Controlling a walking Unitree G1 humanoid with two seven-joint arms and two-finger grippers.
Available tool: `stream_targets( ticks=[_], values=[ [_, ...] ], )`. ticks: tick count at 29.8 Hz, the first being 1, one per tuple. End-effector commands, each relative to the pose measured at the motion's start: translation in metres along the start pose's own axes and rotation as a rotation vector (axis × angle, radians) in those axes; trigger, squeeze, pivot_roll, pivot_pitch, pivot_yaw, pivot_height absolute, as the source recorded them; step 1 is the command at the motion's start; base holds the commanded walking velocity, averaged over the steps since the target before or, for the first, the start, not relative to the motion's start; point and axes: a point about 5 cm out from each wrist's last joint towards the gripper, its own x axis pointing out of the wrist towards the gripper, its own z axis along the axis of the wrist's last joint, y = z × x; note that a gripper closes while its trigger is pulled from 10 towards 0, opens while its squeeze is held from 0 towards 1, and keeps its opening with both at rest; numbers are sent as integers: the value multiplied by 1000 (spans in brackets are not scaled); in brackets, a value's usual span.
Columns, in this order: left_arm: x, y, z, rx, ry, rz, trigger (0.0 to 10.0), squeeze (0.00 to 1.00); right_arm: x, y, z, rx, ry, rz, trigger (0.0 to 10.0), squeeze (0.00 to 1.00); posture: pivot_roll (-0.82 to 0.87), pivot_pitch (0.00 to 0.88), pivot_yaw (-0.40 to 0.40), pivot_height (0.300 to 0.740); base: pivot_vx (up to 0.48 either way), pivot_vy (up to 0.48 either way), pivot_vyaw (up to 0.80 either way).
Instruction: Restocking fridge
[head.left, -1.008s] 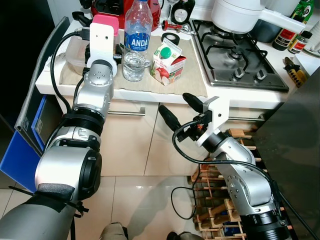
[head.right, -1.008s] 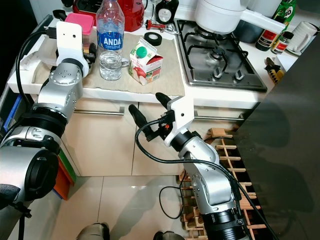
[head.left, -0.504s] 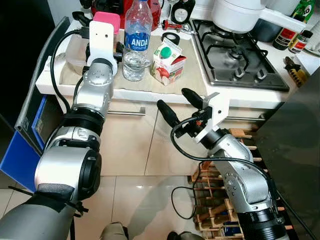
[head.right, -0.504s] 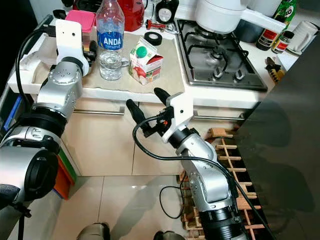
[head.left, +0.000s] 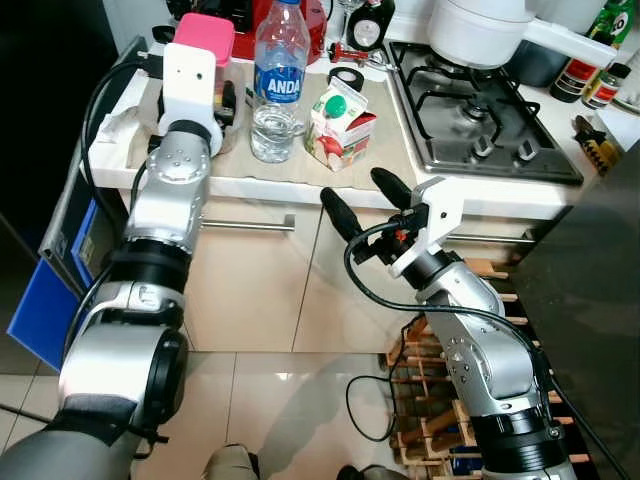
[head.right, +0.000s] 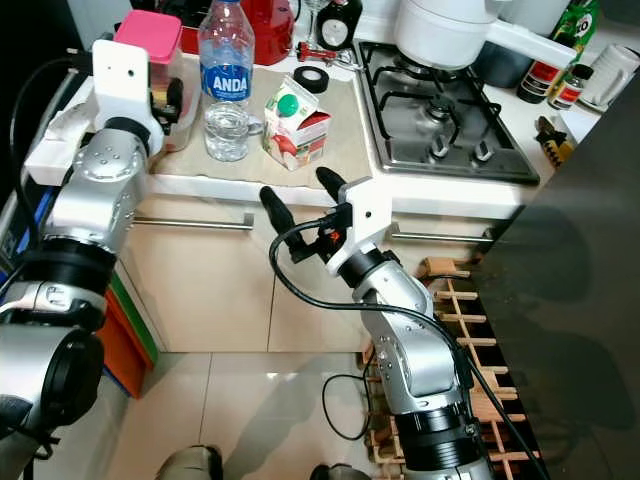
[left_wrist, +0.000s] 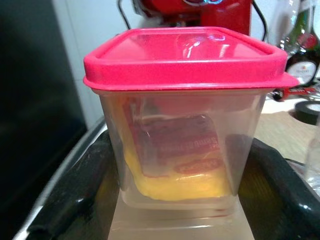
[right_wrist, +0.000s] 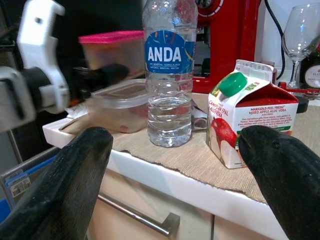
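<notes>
Left tool (left_wrist: 175, 200) sits with one black finger on either side of the pink-lidded container (head.left: 203, 45) at the far left of the desk (head.left: 330, 175), about ten o'clock in the left eye view. The fingers flank the tub's lower walls; whether they are pinching it or only bracketing it cannot be told. Right tool (head.left: 362, 205) hangs spread wide and empty in front of the desk edge, at roughly six o'clock from the juice carton (head.left: 340, 122).

The main risk, judged from this, lies with the largest item in play: if the left grip is loose, the tub may slip on lifting, and its smooth clear walls give little purchase. Next, the water bottle (head.left: 277, 80) stands tall and narrow just beside the carton, at its nine o'clock; a wide right tool reaching for the carton could nudge the bottle over. The carton, sitting slightly askew on the cloth mat (head.left: 375, 150), could twist when gripped.

The left wrist view reveals yellow contents and a red-printed packet inside the tub, which the eye views cannot resolve. The right wrist view shows a second, shallow lidded container (right_wrist: 120, 102) beside the bottle, and the carton's label.
</notes>
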Motion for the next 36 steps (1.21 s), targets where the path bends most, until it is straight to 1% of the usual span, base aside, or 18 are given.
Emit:
stream_targets(
  ticks=[1,2,3,4,5,7,8,12,14,16,17,19,22,26,29,34,35,36],
  values=[
    [-3,0,12,-17,-50,-23,0,0,-1,-8,4,-18,-19,-39,10000,0,127,0,-58,740,0,0,0],
    [-9,3,15,-19,-66,-27,0,0,-2,-11,4,-21,-21,-53,10000,0,134,0,-56,740,0,0,0],
    [-9,3,15,-19,-66,-27,0,0,-2,-11,4,-21,-21,-53,10000,0,134,0,-56,740,0,0,0],
    [-19,7,20,-32,-93,-38,0,0,-3,-14,3,-27,-22,-76,10000,0,143,0,-54,740,0,0,0],
    [-22,7,21,-35,-98,-44,0,0,-4,-16,3,-28,-22,-82,10000,0,143,0,-54,740,0,0,0],
    [-32,4,23,-63,-122,-69,0,0,-5,-20,1,-35,-20,-108,10000,0,160,0,-52,740,0,0,0],
    [-42,3,23,-71,-137,-68,0,0,-8,-24,0,-42,-17,-136,10000,0,160,0,-52,740,0,0,0],
    [-59,-2,23,-113,-169,-92,0,0,-12,-33,-3,-50,-11,-202,10000,0,169,0,-52,740,0,0,0],
    [-70,-5,20,-112,-166,-99,0,0,-14,-38,-4,-58,-8,-240,10000,0,178,0,-54,740,0,0,0],
    [-76,-6,16,-113,-152,-104,0,0,-16,-41,-5,-68,-5,-263,10000,0,179,0,-55,740,0,0,0],
    [-82,-12,11,-108,-132,-122,0,0,-16,-42,-6,-67,-2,-269,10000,0,180,0,-59,740,0,0,0],
    [-84,-14,10,-106,-126,-125,0,0,-17,-42,-6,-66,-2,-271,10000,0,180,0,-59,740,0,0,0],
    [-80,-15,10,-75,-129,-89,0,0,-16,-42,-7,-68,-2,-272,10000,0,175,0,-57,740,0,0,0],
    [-62,-7,10,-35,-125,-17,0,0,-13,-41,-6,-69,-13,-275,10000,0,164,0,-57,740,0,0,0],
    [-45,-3,14,8,-139,-13,0,0,-14,-39,-7,-70,-14,-278,10000,0,142,0,-56,740,0,0,0],
    [-20,-6,15,17,-121,-14,0,0,-19,-37,-7,-74,-13,-277,10000,0,109,0,-55,740,0,0,0],
    [-20,-6,15,17,-121,-14,0,0,-19,-37,-7,-74,-13,-277,10000,0,109,0,-55,740,0,0,0],
    [-15,-8,17,13,-123,-16,0,0,-21,-36,-7,-75,-12,-278,10000,0,103,0,-55,740,0,0,0]
  ],
)
